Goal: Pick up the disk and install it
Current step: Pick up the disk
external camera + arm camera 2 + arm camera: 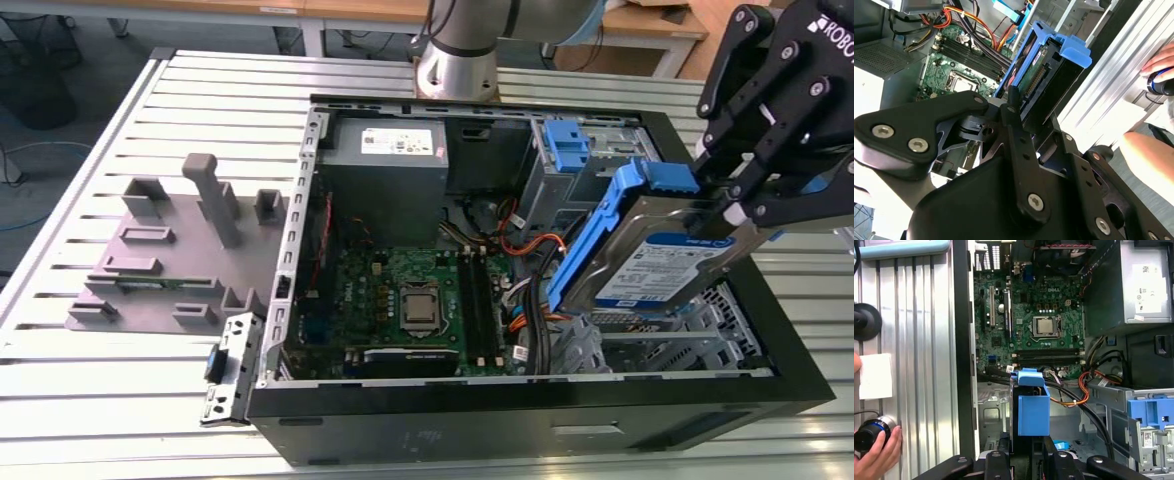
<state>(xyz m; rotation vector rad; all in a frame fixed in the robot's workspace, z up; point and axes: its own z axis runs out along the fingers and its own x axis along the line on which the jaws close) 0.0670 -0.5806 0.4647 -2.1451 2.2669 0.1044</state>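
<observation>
Slatted metal table point(134, 130) carried the open computer case point(534, 425); gripper point(731, 205) was clamped on the disk point(654, 270), which hung tilted over the case's drive bay point(667, 345), not seated; judged mid-install; seating called for squaring disk to bay.

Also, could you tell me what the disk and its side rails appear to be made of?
The disk looks like bare metal, going by its dull silvery sheen. Its side rails seem moulded plastic: uniform bright blue, slightly glossy.
</observation>
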